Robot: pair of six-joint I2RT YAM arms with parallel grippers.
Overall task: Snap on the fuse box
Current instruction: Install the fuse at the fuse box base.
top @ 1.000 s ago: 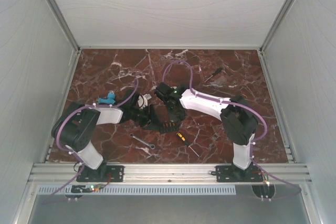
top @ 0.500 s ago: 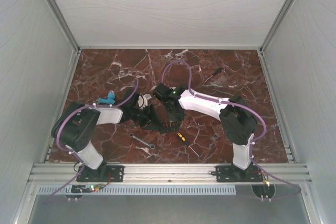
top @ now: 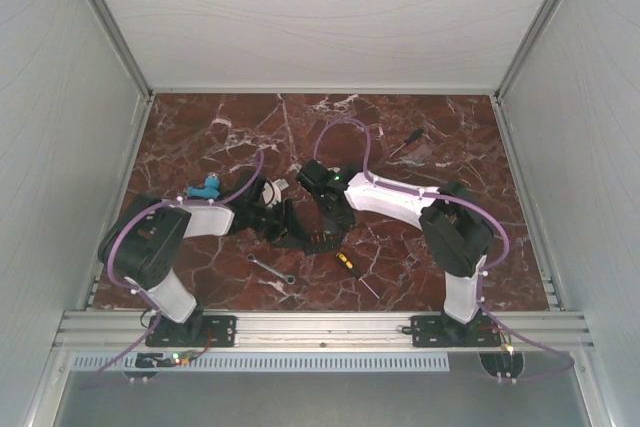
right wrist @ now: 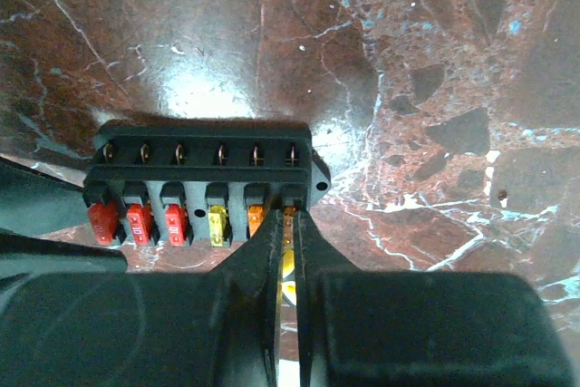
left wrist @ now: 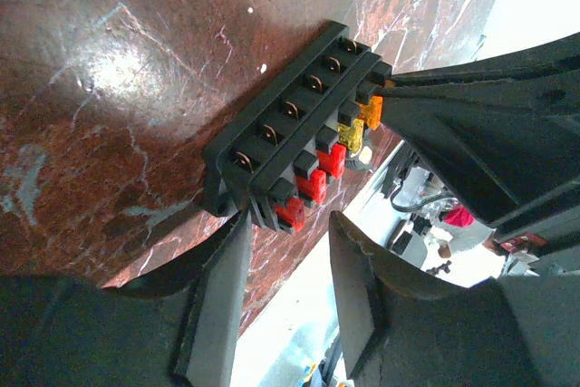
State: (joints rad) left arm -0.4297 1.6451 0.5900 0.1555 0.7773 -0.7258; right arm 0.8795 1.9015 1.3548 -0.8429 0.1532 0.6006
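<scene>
The fuse box (right wrist: 204, 174) is found right at the tips of both pincers, lying on the red marble table (top: 200, 137), with its row of fuses (right wrist: 177, 222) turned toward the right pincer (right wrist: 288, 224): three red, one yellow and one orange are counted. The right pincer is pressed together, and its tips are set against the end slot of the box, the slot furthest from the left pincer (left wrist: 288, 219). An orange sliver is seen between those tips, but whether it is pinched cannot be told. The left pincer is held partly spread, with the opposite end of the box just ahead of its fingers (left wrist: 227, 260). One finger is seen touching the box's corner, yet whether the box is truly pinched cannot be told. A yellow-and-black screwdriver (top: 346, 264) is laid just on the near side of the right pincer, toward the arm bases, and a silver wrench (top: 270, 269) on the near side of the left pincer. A small blue object (top: 205, 188) is seen to the left of the left pincer. Well beyond the right pincer, to its far right, a dark-handled tool (top: 405, 140) is laid on the marble.
</scene>
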